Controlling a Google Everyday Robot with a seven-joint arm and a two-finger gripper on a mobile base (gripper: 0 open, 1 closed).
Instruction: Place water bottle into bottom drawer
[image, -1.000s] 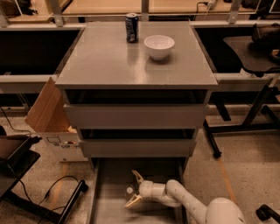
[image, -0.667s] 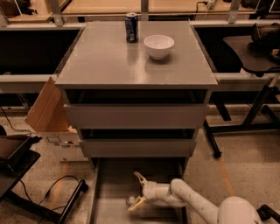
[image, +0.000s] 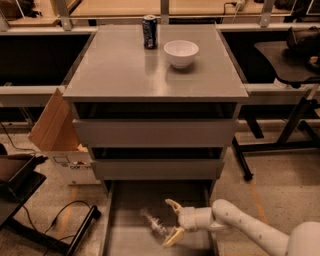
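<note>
The water bottle (image: 154, 223) lies on its side on the floor of the pulled-out bottom drawer (image: 130, 200), slanting from upper left to lower right. My gripper (image: 171, 223) reaches in from the lower right on a white arm, low over the drawer floor. Its two pale fingers (image: 173, 204) are spread wide apart, open, with the bottle's right end just at their mouth and nothing held between them.
The grey cabinet top (image: 115, 70) carries a dark blue soda can (image: 149, 32) at the back and a white bowl (image: 181, 53). The two upper drawers (image: 155, 132) are slightly open. A cardboard box (image: 57, 135) stands left; a black stand (image: 30, 200) and cables lie lower left.
The gripper has drawn a little to the right along the drawer. The bottle now lies free on the drawer floor to the left of the spread fingers.
</note>
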